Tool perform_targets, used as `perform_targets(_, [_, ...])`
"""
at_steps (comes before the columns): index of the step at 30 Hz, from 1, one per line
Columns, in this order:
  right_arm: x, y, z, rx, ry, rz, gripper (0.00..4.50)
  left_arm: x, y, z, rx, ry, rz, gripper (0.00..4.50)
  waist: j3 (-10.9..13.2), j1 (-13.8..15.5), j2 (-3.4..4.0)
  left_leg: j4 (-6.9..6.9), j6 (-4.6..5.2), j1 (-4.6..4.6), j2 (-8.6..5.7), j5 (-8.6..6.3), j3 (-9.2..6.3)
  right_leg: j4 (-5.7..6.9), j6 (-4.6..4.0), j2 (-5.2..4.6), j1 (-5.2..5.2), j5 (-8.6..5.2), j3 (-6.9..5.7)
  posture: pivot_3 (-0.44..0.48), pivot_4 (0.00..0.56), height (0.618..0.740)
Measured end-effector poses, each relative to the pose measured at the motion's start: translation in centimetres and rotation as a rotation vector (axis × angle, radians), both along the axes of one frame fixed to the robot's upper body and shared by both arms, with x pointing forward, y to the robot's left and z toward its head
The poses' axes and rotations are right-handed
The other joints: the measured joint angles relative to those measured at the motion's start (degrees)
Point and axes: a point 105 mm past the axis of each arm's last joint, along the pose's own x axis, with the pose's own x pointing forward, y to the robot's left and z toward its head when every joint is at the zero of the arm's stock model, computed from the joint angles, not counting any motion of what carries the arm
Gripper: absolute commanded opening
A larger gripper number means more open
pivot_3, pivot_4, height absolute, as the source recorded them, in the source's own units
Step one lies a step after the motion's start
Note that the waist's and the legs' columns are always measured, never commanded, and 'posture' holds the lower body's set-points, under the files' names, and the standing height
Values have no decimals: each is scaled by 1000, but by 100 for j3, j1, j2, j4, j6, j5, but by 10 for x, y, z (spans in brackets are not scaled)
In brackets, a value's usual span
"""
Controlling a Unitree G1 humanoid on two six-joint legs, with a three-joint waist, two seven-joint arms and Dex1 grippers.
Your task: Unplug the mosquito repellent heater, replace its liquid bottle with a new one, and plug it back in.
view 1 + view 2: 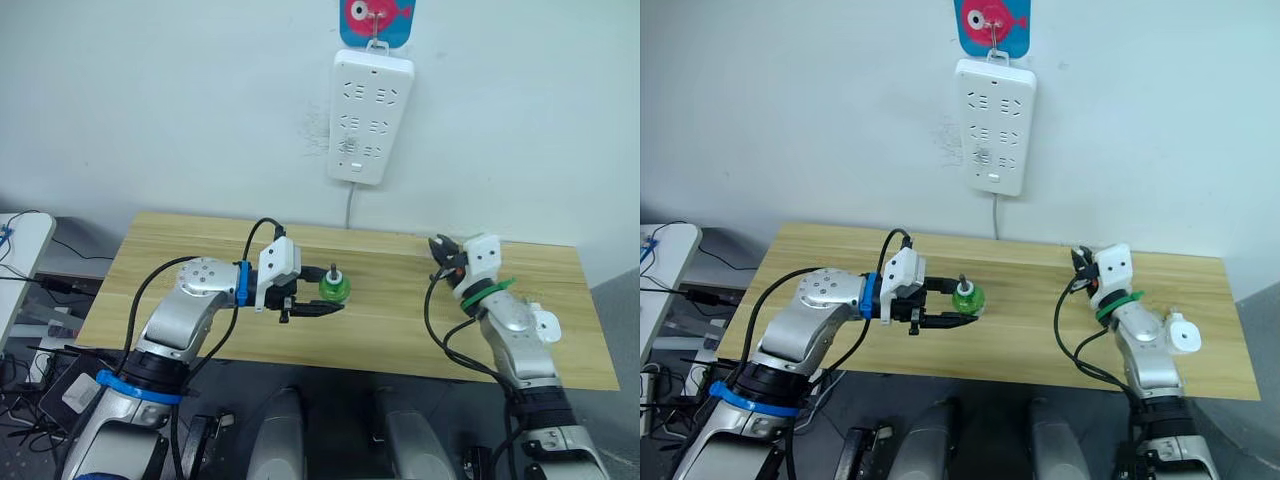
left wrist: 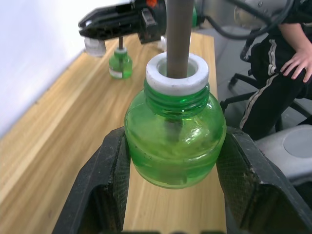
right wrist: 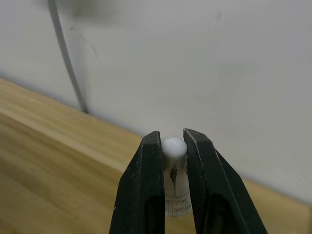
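Upright green bottle (image 1: 334, 287) is clamped by left tool (image 1: 318, 305), wick up, well left of right tool (image 3: 173, 146), which is closed on a small white part (image 3: 174, 148).

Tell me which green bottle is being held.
The green bottle clamped in the left gripper; the other bottle stands free on the table, by the right gripper holding a white piece.
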Motion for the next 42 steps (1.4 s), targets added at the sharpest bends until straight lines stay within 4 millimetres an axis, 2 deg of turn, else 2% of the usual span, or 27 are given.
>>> perform_targets(10, [12, 2, -37, -9, 46, -70, 282, -11, 11, 7, 25, 16, 14, 2205, 3, 68, 3, 2, 0, -1, -6, 0, 11, -4, 0, -10, 4, -1, 10, 199, 321, 740])
perform_targets(15, [20, 2, -50, -8, 74, -112, 282, -14, 12, 8, 17, 29, 11, 2205, 3, 100, 4, 1, 0, -1, -4, 0, 7, -5, 0, -7, 4, -1, 7, 204, 326, 740])
perform_targets(18, [23, 0, -50, -1, 64, -130, 282, -13, 11, 9, 16, 29, 13, 2205, 3, 110, 4, 1, 0, -1, -5, 0, 8, -5, 0, -7, 4, -1, 9, 206, 329, 740])
perform_targets(24, [20, -3, -57, 3, 81, -142, 2403, -13, 11, 9, 15, 29, 12, 2205, 5, 139, 5, 0, 0, -1, -4, 0, 9, -6, 0, -8, 4, -2, 10, 206, 329, 740])
perform_targets(25, [20, -3, -56, 3, 80, -138, 2403, -13, 11, 9, 14, 28, 12, 2205, 5, 139, 5, 0, 0, -1, -4, 0, 9, -6, 0, -8, 4, -2, 9, 189, 328, 740])
perform_targets(30, [14, -1, -33, -14, -3, -87, 2403, -12, 10, 11, 8, 17, 10, 2205, 6, 142, 8, -1, 0, -1, -4, 0, 9, -6, 0, -8, 3, -2, 11, 166, 319, 740])
perform_targets(32, [10, -1, -12, -34, -56, -57, 2403, -10, 8, 13, 0, 4, 12, 2205, 7, 149, 10, 0, 0, -2, -4, 0, 9, -6, 1, -8, 3, -2, 11, 152, 311, 740])
perform_targets(35, [1, 11, 31, -47, -146, 43, 2403, -6, 4, 15, -18, -10, 12, 2205, 7, 141, 10, 0, 0, -2, -2, 0, 8, -6, 1, -8, 2, -2, 11, 135, 304, 740])
perform_targets(36, [-6, 20, 49, -48, -162, 126, 2403, -5, 3, 16, -23, -15, 11, 2205, 7, 135, 10, -1, 0, -2, 0, 0, 7, -7, 1, -8, 2, -2, 11, 129, 302, 740])
perform_targets(38, [-19, 34, 70, -33, -149, 273, 2403, -3, 3, 16, -27, -21, 12, 2205, 7, 135, 10, -1, 0, -3, 1, 0, 2, -9, 1, -8, 3, -2, 6, 110, 294, 740])
perform_targets(40, [-36, 47, 82, -35, -90, 436, 2403, -1, 3, 16, -32, -27, 12, 2205, 7, 142, 10, -1, 0, -4, 0, -1, -3, -12, 1, -11, 7, -2, 2, 110, 294, 740])
perform_targets(42, [-51, 56, 84, -36, -3, 573, 2403, 3, 3, 15, -38, -24, 18, 2205, 6, 144, 9, 2, 0, -6, -1, -1, -5, -14, 1, -12, 8, -2, 0, 94, 284, 740])
